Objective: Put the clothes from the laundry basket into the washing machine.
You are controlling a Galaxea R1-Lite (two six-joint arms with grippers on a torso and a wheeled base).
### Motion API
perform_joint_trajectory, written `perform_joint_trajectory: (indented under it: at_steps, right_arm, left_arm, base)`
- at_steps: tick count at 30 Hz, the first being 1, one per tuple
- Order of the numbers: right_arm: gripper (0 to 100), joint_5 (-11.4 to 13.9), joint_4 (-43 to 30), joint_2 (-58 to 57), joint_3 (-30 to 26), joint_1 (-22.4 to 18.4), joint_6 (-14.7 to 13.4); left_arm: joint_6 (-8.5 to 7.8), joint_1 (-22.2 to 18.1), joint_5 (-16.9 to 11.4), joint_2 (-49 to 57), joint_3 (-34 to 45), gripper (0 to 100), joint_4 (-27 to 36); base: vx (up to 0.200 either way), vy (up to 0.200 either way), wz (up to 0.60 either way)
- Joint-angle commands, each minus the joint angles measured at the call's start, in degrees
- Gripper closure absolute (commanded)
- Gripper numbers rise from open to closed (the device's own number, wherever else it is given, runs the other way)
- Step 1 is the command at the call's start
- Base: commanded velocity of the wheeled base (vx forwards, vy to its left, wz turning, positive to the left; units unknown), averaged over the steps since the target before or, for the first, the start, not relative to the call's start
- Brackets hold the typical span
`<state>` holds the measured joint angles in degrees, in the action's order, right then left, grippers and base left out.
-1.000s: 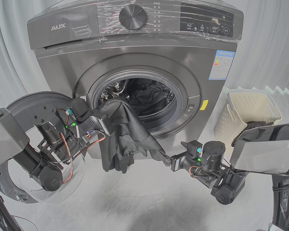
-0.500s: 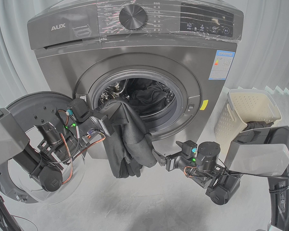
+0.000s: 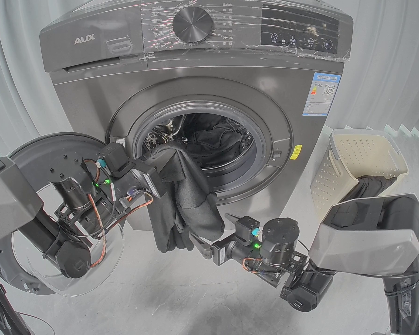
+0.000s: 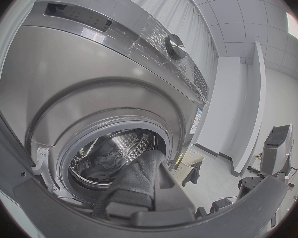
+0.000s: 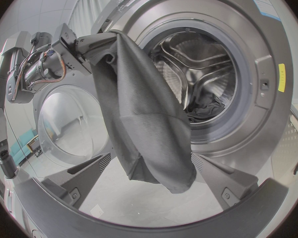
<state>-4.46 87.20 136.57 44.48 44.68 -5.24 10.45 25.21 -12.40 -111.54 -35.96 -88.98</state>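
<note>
A dark garment (image 3: 186, 196) hangs from my left gripper (image 3: 159, 160), which is shut on it at the left rim of the washing machine's drum opening (image 3: 209, 140). More dark clothes (image 3: 216, 141) lie inside the drum. My right gripper (image 3: 198, 245) is open at the garment's hanging end. In the right wrist view the garment (image 5: 145, 123) dangles between the spread fingers (image 5: 102, 159), and the left gripper (image 5: 89, 47) holds its top. In the left wrist view the left gripper (image 4: 149, 199) clamps the cloth (image 4: 139, 179). The laundry basket (image 3: 354, 152) stands at the right with a dark cloth (image 3: 372, 184) draped over its edge.
The machine's round door (image 3: 46, 252) is swung open to the left, behind my left arm. Bare grey floor (image 3: 181, 294) lies in front of the machine. A white curtain (image 3: 395, 47) hangs behind it.
My right gripper has moved left and toward the front, to the garment's lower end. The garment's corner, earlier stretched toward it, now hangs straight down. The left arm has stayed put.
</note>
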Motion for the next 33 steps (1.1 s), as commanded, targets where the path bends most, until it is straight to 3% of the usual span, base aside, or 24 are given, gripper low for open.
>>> perform_joint_trajectory:
  at_steps: [1,6,9,13,19,28,33]
  right_arm:
    - [0,0.16,-1.95,4.32,6.76,-0.03,1.64]
    - [0,0.07,-5.99,7.57,14.84,-3.63,3.13]
    - [0,-0.46,-6.08,8.62,16.69,-4.42,3.13]
    - [0,-0.55,-5.46,8.36,16.51,-4.60,2.87]
    - [0,-0.64,-4.93,1.50,10.71,-5.30,2.61]
    - [0,-0.72,-5.11,-3.15,8.43,-11.46,2.69]
    - [0,-0.72,-5.02,-2.45,8.43,-12.51,2.69]
  left_arm:
    - [0.01,0.01,0.01,-0.25,0.01,100,-0.05]
    - [0.01,0.01,0.01,-0.08,0.10,100,-0.05]
    - [0.01,-0.07,0.01,0.01,0.01,100,-0.05]
    - [0.01,-0.07,0.01,0.01,0.10,100,-0.05]
    - [0.01,-0.51,0.01,-0.08,0.19,100,-0.05]
    - [0.01,-0.25,0.01,-0.17,0.28,100,-0.05]
    - [0.01,-0.16,0.01,-0.25,0.28,100,-0.05]
  base:
    - [0.000,0.000,0.00]
    - [0.000,0.000,0.00]
    - [0.000,0.000,0.00]
    - [0.000,0.000,0.00]
    - [0.000,0.000,0.00]
    - [0.000,0.000,0.00]
    - [0.000,0.000,0.00]
